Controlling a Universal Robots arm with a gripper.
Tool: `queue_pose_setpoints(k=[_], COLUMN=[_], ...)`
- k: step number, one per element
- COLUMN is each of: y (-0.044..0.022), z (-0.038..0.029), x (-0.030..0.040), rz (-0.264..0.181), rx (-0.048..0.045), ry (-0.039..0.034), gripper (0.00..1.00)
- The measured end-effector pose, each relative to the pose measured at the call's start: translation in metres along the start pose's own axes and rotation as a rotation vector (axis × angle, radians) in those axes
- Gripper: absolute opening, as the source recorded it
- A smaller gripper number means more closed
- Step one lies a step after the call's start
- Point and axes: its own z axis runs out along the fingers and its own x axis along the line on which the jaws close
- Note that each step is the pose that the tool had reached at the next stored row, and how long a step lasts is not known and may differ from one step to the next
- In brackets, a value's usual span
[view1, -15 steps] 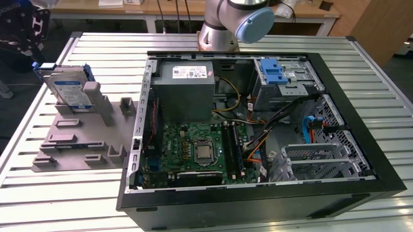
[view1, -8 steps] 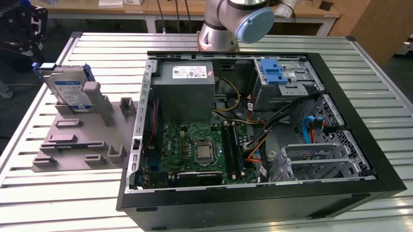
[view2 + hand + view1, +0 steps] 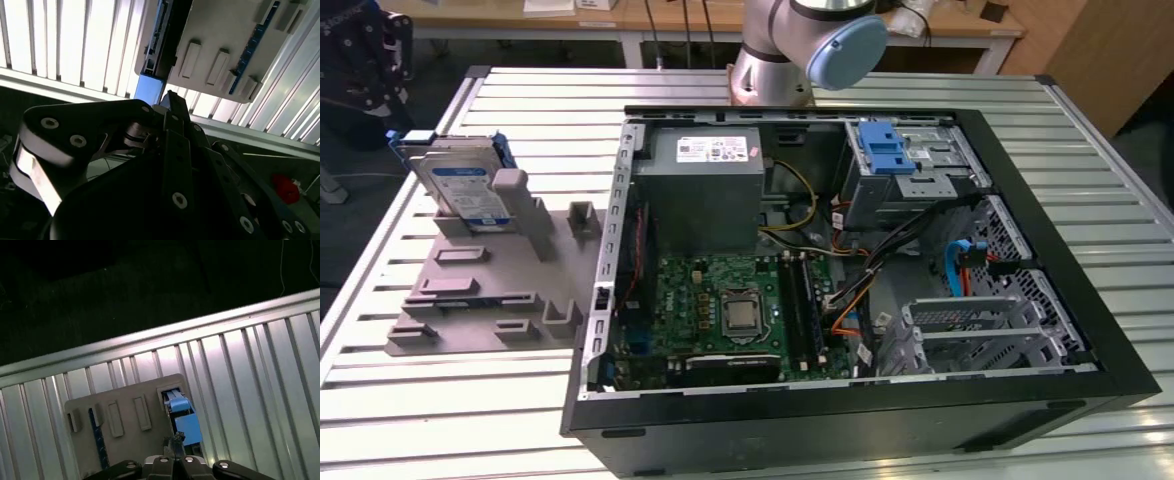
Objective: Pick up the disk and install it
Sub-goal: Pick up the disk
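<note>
The disk (image 3: 464, 185), silver with a white-and-blue label and a blue rail frame, stands upright in a slot at the far end of the grey fixture (image 3: 467, 300), at the exterior view's left. My gripper (image 3: 374, 105) hangs above and behind it, near the table's left corner. In the first wrist view the disk (image 3: 181, 416) is seen edge-on, just ahead of the gripper (image 3: 173, 441), whose fingertips lie together and short of it. In the second wrist view the gripper (image 3: 170, 97) points at the disk's edge (image 3: 155, 45).
The open computer case (image 3: 1067, 300) lies on the slatted metal table (image 3: 520, 420). Inside are a grey power supply (image 3: 704, 190), a motherboard (image 3: 727, 310), loose cables and a drive bay with a blue latch (image 3: 887, 155). The arm's base (image 3: 781, 60) stands behind the case.
</note>
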Motion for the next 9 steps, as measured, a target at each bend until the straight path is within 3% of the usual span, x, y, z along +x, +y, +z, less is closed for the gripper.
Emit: queue_pose_setpoints(k=[9], y=[0.0], z=[0.0007], x=[0.0], rz=[-0.163], rx=[0.0016], ry=[0.0043], gripper=[0.11])
